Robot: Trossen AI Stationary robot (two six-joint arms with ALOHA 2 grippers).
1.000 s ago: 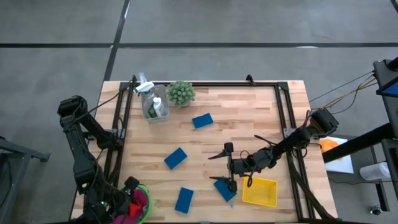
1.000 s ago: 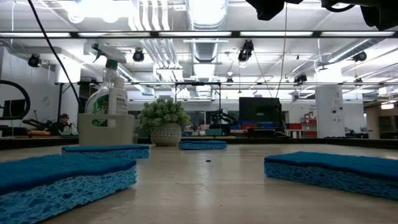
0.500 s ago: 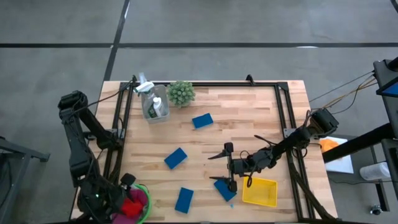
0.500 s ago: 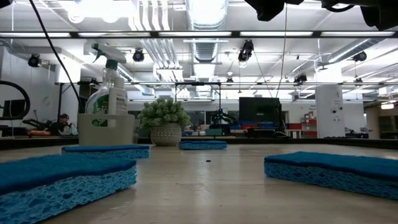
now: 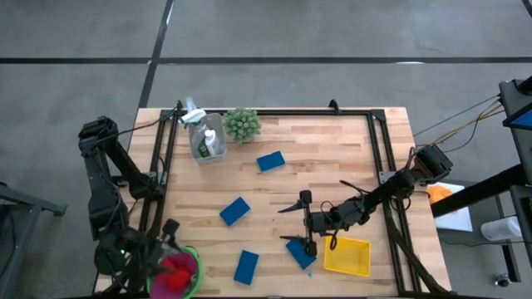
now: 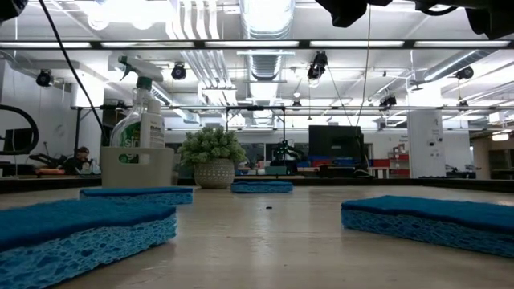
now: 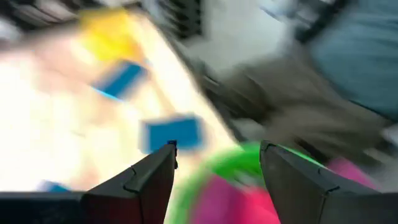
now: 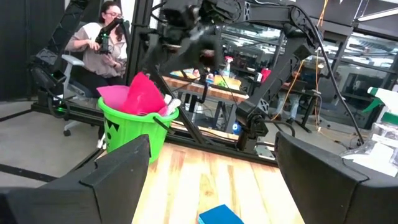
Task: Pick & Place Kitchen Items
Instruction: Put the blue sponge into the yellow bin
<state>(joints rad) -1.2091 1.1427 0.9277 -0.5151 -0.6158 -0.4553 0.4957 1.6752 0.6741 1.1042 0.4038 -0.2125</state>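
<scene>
At lower left of the high view, the left hand [image 5: 169, 228] had lifted clear of the green bucket [image 5: 189, 282], fingers parted and empty, the pink cloth [image 5: 176, 270] apparently dropped inside. The right hand [image 5: 299, 224] stayed open over a blue sponge [image 5: 301, 253] at lower centre.

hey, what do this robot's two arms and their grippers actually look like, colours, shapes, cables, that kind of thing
Both arms are dark, nearly black, built of jointed segments. The left arm has chunky rounded joints; the right arm looks slimmer, with thin cables trailing from its base. The right gripper has two narrow, pointed dark fingers. The left gripper shows two broad, flat, matte black fingers.
</scene>
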